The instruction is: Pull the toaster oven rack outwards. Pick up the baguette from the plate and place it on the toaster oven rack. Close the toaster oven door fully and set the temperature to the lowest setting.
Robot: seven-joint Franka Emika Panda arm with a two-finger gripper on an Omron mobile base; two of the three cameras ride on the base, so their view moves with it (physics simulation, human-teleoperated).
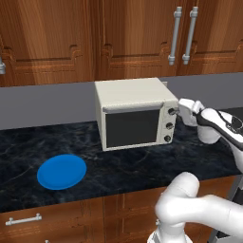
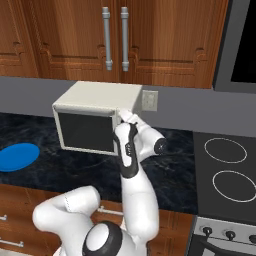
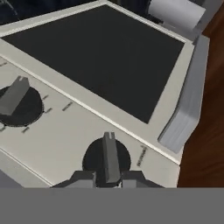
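Gripper (image 3: pixel 108 178) closed on the top knob (image 3: pixel 106 158) of the toaster oven (image 1: pixel 135 113), at the back of the dark stone counter (image 1: pixel 142 166).

The toaster oven door (image 1: pixel 132 126) stood shut, its dark glass pane upright and its pale bar handle (image 3: pixel 186 107) along the upper edge. In the hand view the two finger tips pinched the knob's raised grey ridge from either side; a second knob (image 3: pixel 15 98) sat farther along the panel. The plate (image 1: pixel 61 171) lay bare near the counter's front edge, well to the left of the oven. No baguette or rack could be seen.
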